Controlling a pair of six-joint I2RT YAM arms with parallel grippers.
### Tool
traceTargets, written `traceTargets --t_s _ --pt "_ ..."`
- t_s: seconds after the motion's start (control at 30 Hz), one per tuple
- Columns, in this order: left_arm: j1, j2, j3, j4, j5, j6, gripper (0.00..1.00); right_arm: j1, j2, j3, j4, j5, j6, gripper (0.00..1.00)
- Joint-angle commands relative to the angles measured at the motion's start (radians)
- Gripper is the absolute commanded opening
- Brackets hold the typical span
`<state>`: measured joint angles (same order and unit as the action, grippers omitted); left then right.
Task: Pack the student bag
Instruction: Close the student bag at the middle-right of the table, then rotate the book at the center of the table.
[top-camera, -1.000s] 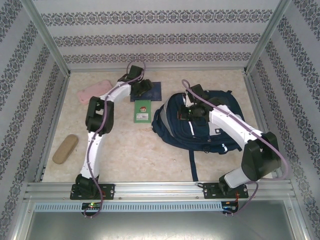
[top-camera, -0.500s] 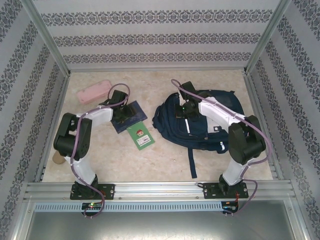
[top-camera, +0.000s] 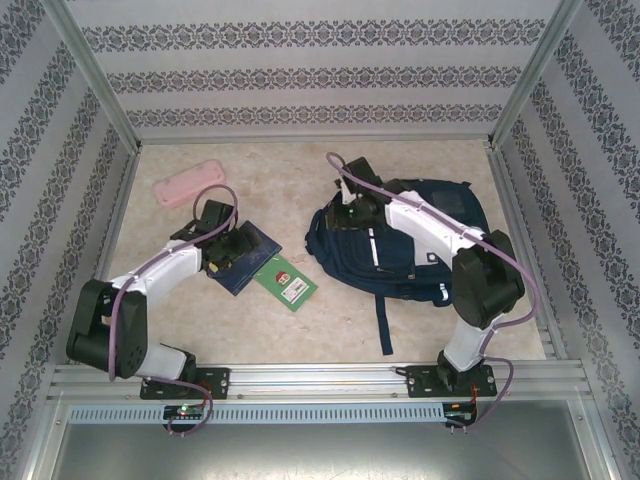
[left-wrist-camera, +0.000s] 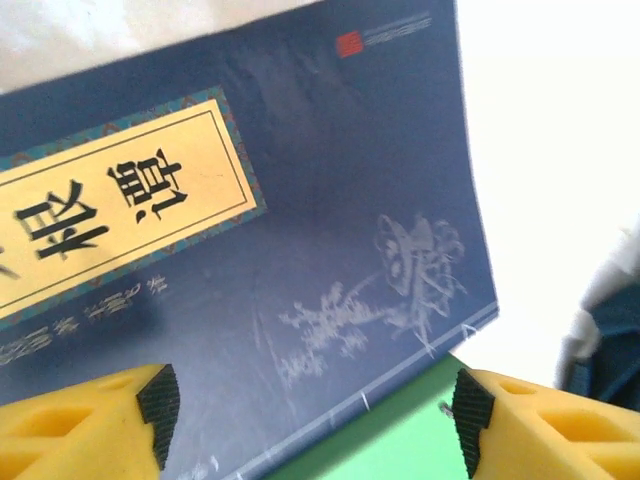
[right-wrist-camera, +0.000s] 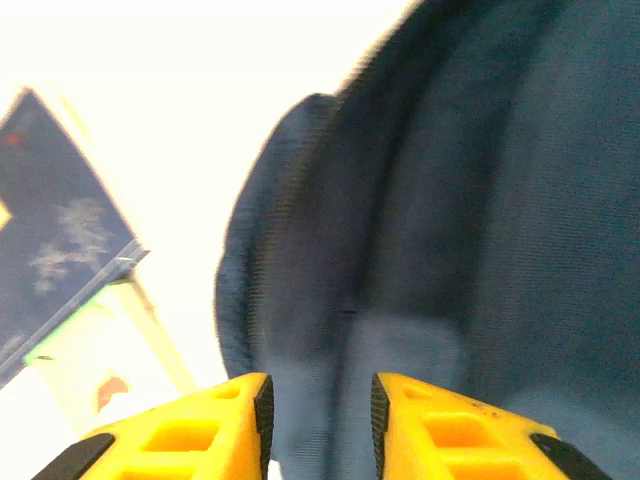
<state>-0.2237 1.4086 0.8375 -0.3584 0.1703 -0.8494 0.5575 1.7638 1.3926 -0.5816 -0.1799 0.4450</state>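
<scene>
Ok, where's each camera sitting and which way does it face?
Top external: above, behind the bases, facing down at the table; both arms show.
Left wrist: on the left arm, facing the blue book; left end effector shows.
Right wrist: on the right arm, facing the student bag; right end effector shows.
Shared: wrist views both catch the blue book.

A navy book (top-camera: 258, 243) is laid flat on the pale marbled table top (top-camera: 290, 190), left of centre. A yellow title panel and white floral line art are printed on its cover (left-wrist-camera: 330, 200). Its near right corner is overlapped with a green book (top-camera: 287, 283). A pink oblong item (top-camera: 183, 185), possibly a pencil case, is placed well apart at the far left. The table is enclosed by patterned wall panels (top-camera: 320, 80).
</scene>
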Motion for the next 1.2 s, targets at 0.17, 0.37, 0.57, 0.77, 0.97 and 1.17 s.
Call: traceTargets --t_s 0.17,0.37,0.57,0.77,0.97,1.17 --pt "0.216 0.154 0.163 -0.080 0.087 0.248 0.75 0.215 0.074 0.053 0.104 -0.071 0.106 0.29" --pt "0.257 0.268 0.110 -0.008 0.145 0.163 0.70 0.313 0.181 0.087 0.146 -0.110 0.137 0.25" --pt "0.225 0.232 -0.019 0.028 0.154 0.098 0.69 0.310 0.277 0.066 0.162 -0.113 0.147 0.22" --pt "0.105 0.091 -0.149 0.060 0.120 -0.042 0.69 0.251 0.245 -0.033 0.155 -0.084 0.134 0.21" --pt "-0.049 -0.033 -0.210 0.086 0.032 -0.204 0.70 0.139 0.156 -0.145 0.122 -0.029 0.110 0.21" --pt "-0.126 -0.048 -0.131 0.006 -0.027 -0.185 0.73 0.110 0.087 -0.148 0.129 -0.046 0.106 0.23"
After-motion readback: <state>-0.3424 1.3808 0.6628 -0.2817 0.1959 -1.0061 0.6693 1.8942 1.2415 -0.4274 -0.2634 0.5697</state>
